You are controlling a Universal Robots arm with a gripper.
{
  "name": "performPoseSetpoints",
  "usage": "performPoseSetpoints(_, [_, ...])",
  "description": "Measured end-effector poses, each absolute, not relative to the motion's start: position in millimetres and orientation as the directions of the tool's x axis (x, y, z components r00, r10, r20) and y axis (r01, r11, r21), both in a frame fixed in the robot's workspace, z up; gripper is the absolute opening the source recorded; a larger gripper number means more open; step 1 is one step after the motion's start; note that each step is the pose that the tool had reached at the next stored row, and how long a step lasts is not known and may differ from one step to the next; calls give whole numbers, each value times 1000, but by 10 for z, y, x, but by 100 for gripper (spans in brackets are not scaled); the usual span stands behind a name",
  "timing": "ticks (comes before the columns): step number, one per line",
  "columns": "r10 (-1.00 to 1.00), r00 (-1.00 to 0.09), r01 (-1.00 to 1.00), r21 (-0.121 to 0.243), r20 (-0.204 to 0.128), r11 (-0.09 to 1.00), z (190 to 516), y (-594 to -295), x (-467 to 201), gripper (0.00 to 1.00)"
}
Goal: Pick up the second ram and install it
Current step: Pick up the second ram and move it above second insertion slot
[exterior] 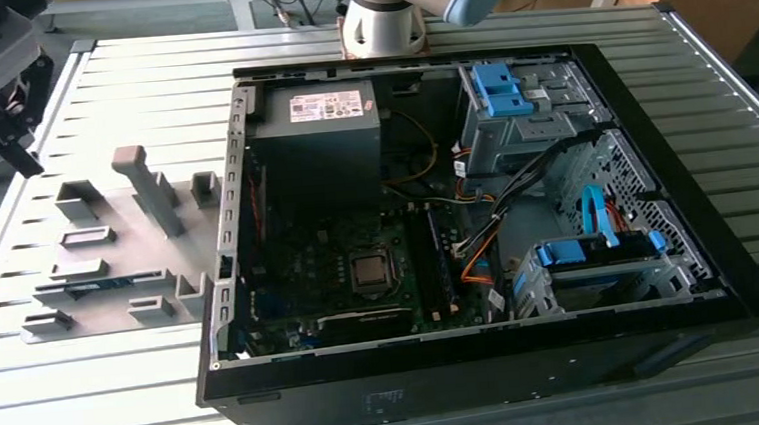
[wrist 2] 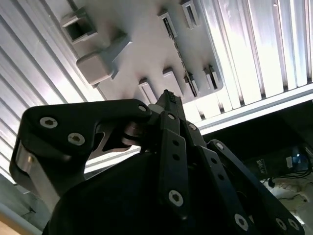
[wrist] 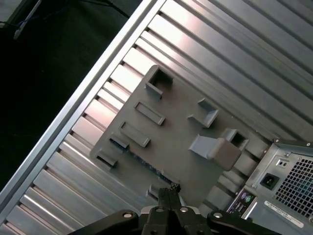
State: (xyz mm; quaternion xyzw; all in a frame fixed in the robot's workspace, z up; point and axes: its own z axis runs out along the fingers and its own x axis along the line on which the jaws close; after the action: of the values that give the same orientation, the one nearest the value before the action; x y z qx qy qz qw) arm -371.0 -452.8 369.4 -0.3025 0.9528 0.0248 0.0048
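Note:
The second ram (exterior: 97,285) is a thin dark green stick lying on edge in a slot of the pale grey holder plate (exterior: 111,206), on the exterior view's left beside the open computer case (exterior: 459,207). In both wrist views it shows as a dark strip (wrist: 142,159) (wrist 2: 178,54) between the holder blocks. My gripper (exterior: 6,138) hangs well above the table's far left corner, apart from the ram. Its fingertips (wrist: 168,190) (wrist 2: 168,98) stand pressed together with nothing between them.
The ribbed metal table (exterior: 695,130) carries the case, whose motherboard (exterior: 356,264), power supply (exterior: 326,126) and blue drive cages (exterior: 597,252) are exposed. A tall grey post (exterior: 150,188) and several small blocks rise from the holder plate. The arm's base (exterior: 386,17) stands behind the case.

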Motion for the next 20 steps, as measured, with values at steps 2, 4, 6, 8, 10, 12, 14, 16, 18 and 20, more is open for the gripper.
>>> performPoseSetpoints(2, [-601,-799,-601,44,-24,798,3693,-4527,-3710,10])
performPoseSetpoints(4, [-614,-789,-614,44,-24,788,3693,-4527,-3711,10])
performPoseSetpoints(6, [-614,-789,-614,44,-24,788,3693,-4528,-3711,10])
performPoseSetpoints(8, [-614,-789,-615,44,-24,788,3693,-4528,-3710,10])
performPoseSetpoints(10, [-614,-789,-615,44,-24,788,3693,-4528,-3710,10])
performPoseSetpoints(12, [-614,-789,-615,44,-24,787,3693,-4527,-3710,10])
performPoseSetpoints(14, [-616,-787,-616,44,-24,786,3693,-4528,-3710,10])
performPoseSetpoints(16, [-626,-780,-626,44,-24,779,3693,-4528,-3711,10])
performPoseSetpoints(18, [-640,-768,-641,44,-24,767,3693,-4527,-3711,10])
performPoseSetpoints(20, [-661,-750,-661,44,-24,749,3694,-4528,-3712,10])
